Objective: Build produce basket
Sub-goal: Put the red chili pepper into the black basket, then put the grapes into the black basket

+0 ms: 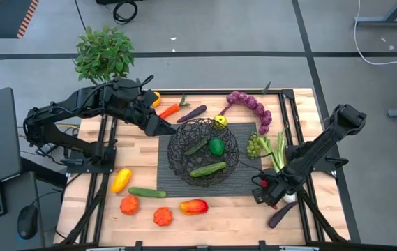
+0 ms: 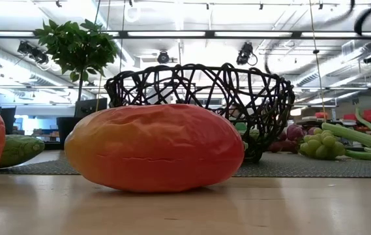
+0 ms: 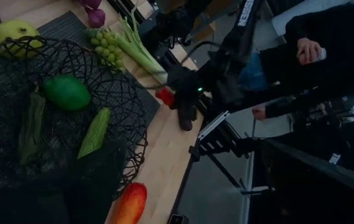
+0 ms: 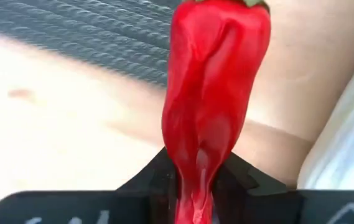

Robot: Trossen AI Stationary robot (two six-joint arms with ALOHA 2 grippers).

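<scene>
Round black wire-mesh basket (image 1: 203, 150): open scribbled lattice, on a dark woven mat (image 1: 163, 171) mid-table. Inside it: a smooth green lime-like fruit (image 1: 216, 146), a bumpy green cucumber (image 1: 208, 169), and a darker green piece (image 1: 197, 146), too obscured by wire to identify.

Right gripper (image 1: 265, 196): low over the table's front right corner. The right wrist view shows a glossy red chili (image 4: 214, 106) with its narrow end lodged between the fingers; they look closed on it, though the contact itself sits at the frame's edge.

Left gripper (image 1: 165, 127): at the basket's rear left rim, jaws spread wide, empty.

Loose on the wood:
- yellow lemon (image 1: 220, 122), touching the basket's far rim
- purple grapes (image 1: 252, 107) and green grapes (image 1: 255, 146)
- pale green leek (image 1: 279, 150)
- orange carrot (image 1: 169, 110)
- dark aubergine (image 1: 192, 113)
- red-orange mango-shaped fruit (image 1: 194, 206); it fills the low view, hiding the basket's base
- yellow pepper (image 1: 121, 180)
- two creased orange tomatoes (image 1: 130, 204)

Another aubergine (image 1: 282, 214) lies beside the right arm.

Leafy potted plant (image 1: 104, 54): beyond the table's rear left.
</scene>
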